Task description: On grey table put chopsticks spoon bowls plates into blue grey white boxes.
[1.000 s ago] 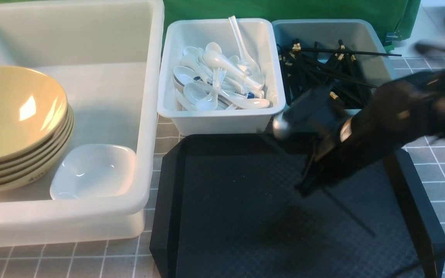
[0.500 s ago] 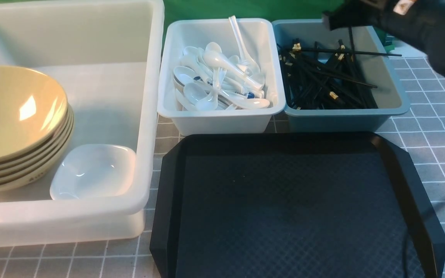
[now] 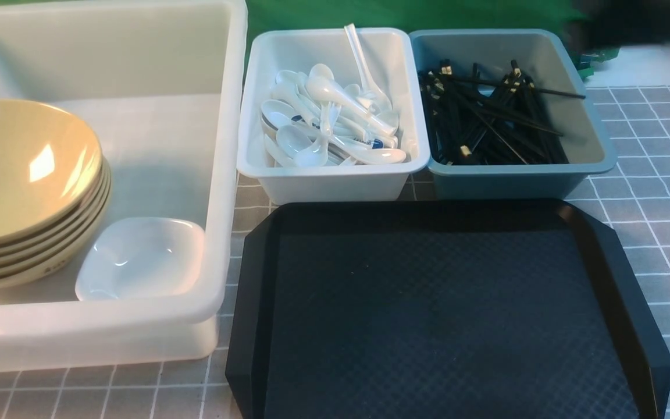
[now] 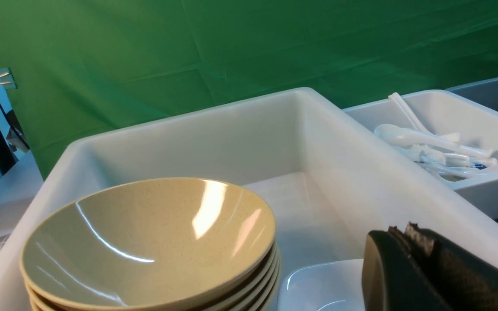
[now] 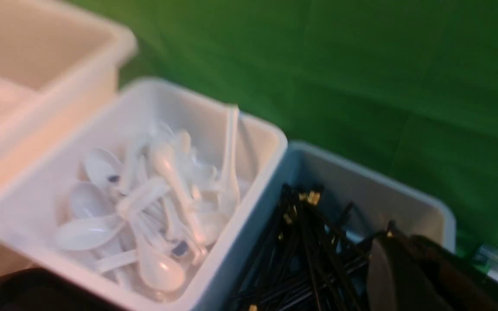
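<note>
- Front view takes in the whole layout: a black tray [image 3: 445, 314] fills the lower centre of the frame on the grey table [image 3: 660, 192], with three boxes along the left and top. Neither gripper's fingertips appear here; only a dark blur at the upper right corner.
- Left wrist view alone shows the left gripper [image 4: 409, 235], at the lower right of its frame, fingers pressed together and holding nothing, above the tub's near corner.
- Right wrist view, blurred, alone shows the right gripper [image 5: 398, 246], at the lower right of its frame, over the blue-grey bin. Its fingers meet with nothing visibly between them.
- Tub [image 3: 224, 174], left of the front frame: a stack of tan bowls [image 3: 21, 174] against its left side, and one white plate [image 3: 143, 259] just beside them at the tub's near wall. The rest of its floor is bare.
- White bin [image 3: 335, 180], top centre: a heap of white spoons [image 3: 329, 125], one longer handle leaning toward the back wall.
- Blue-grey bin [image 3: 515, 174], touching the white bin's right side: a tangle of black chopsticks [image 3: 486, 125] with gold bands, one lying crosswise with its tip over the right rim.
- Green cloth [image 4: 249, 43] backs the scene in all three views.
</note>
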